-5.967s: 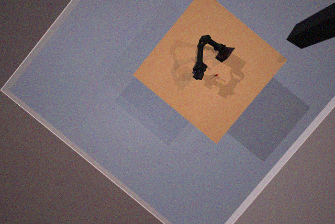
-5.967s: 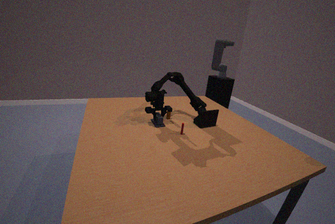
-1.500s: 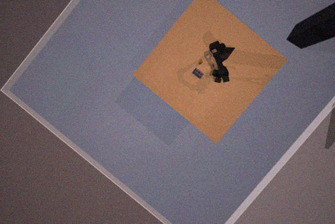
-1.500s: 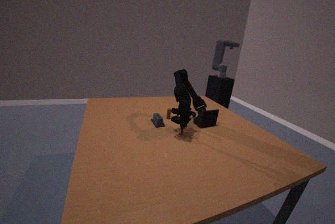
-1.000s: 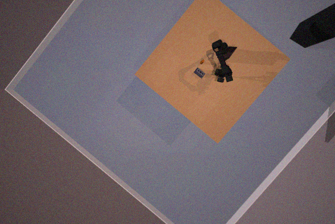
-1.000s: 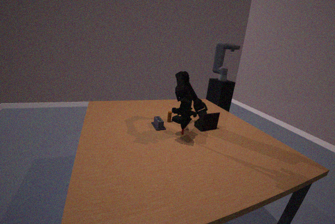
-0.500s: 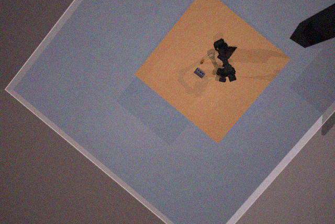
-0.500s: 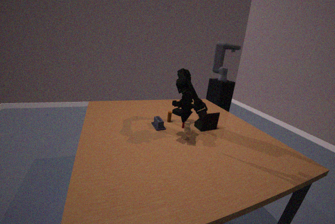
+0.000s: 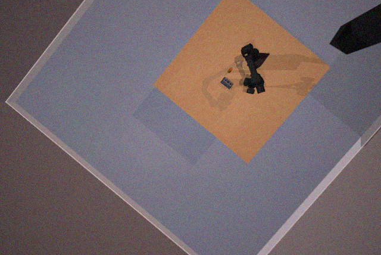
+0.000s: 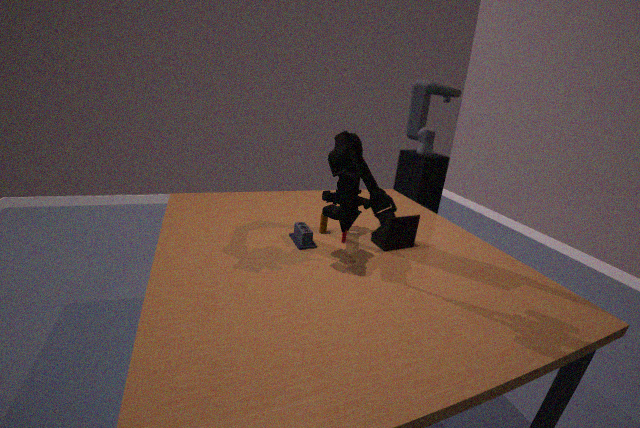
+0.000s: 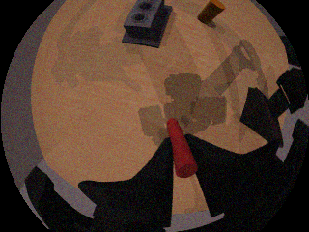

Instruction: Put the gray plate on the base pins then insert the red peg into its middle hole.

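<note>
My gripper (image 10: 344, 228) (image 11: 178, 139) is shut on the red peg (image 10: 343, 238) (image 11: 184, 157). The peg points down between the fingertips, and its lower end seems a little above the table. The gray plate (image 10: 302, 227) (image 11: 151, 14) lies flat, as far as I can tell, on top of the dark blue-gray base (image 10: 310, 246) (image 11: 158, 38). Two of its round holes show at the top of the wrist view; no peg stands in either. The pins cannot be made out. The gripper is off to one side of the base, with a gap between. The arm hides the peg in the top view.
An orange cylinder (image 9: 230, 70) (image 10: 323, 224) (image 11: 210, 12) stands near the base, on the arm's side. The arm's black mount (image 10: 395, 237) is on the wooden table (image 9: 200, 61) (image 10: 289, 335). Arm shadows fall across the table.
</note>
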Available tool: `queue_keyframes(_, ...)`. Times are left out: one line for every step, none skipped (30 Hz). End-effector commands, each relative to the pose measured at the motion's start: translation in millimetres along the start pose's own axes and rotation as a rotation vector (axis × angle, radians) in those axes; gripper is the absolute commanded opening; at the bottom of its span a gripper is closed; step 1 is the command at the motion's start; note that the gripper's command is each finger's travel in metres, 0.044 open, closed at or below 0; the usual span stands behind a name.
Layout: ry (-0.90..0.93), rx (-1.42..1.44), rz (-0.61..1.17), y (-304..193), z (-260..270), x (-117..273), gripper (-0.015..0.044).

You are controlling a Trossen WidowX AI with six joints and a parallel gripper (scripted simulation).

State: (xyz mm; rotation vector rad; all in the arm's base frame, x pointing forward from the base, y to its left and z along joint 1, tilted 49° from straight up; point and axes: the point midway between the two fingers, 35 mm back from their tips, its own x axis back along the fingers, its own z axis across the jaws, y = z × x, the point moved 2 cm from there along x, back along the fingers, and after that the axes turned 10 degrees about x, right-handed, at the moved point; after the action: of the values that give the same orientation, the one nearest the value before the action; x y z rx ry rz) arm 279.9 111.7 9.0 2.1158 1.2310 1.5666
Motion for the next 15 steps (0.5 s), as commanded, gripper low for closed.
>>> queue_keyframes(0.01,0.002,-0.001,9,2,3,0.0)
queue_keyframes(0.01,0.002,0.0,12,2,3,0.0)
queue_keyframes(0.011,0.002,0.001,15,2,3,0.0)
queue_keyframes(0.011,0.002,0.001,17,3,4,0.0)
queue_keyframes(0.011,0.002,0.002,20,3,4,0.0)
queue_keyframes(0.012,0.002,0.002,23,3,4,0.0)
queue_keyframes(0.012,0.002,0.002,25,3,4,0.0)
queue_keyframes(0.013,0.003,0.002,28,3,4,0.0)
queue_keyframes(0.013,0.003,0.002,31,3,5,0.0)
queue_keyframes(0.014,0.003,0.002,34,3,5,0.0)
queue_keyframes(0.014,0.003,0.003,36,3,5,0.0)
queue_keyframes(0.015,0.003,0.003,39,3,5,0.0)
queue_keyframes(0.015,0.003,0.003,42,3,5,0.0)
queue_keyframes(0.015,0.004,0.003,45,2,6,0.0)
queue_keyframes(0.016,0.004,0.003,47,2,6,0.0)
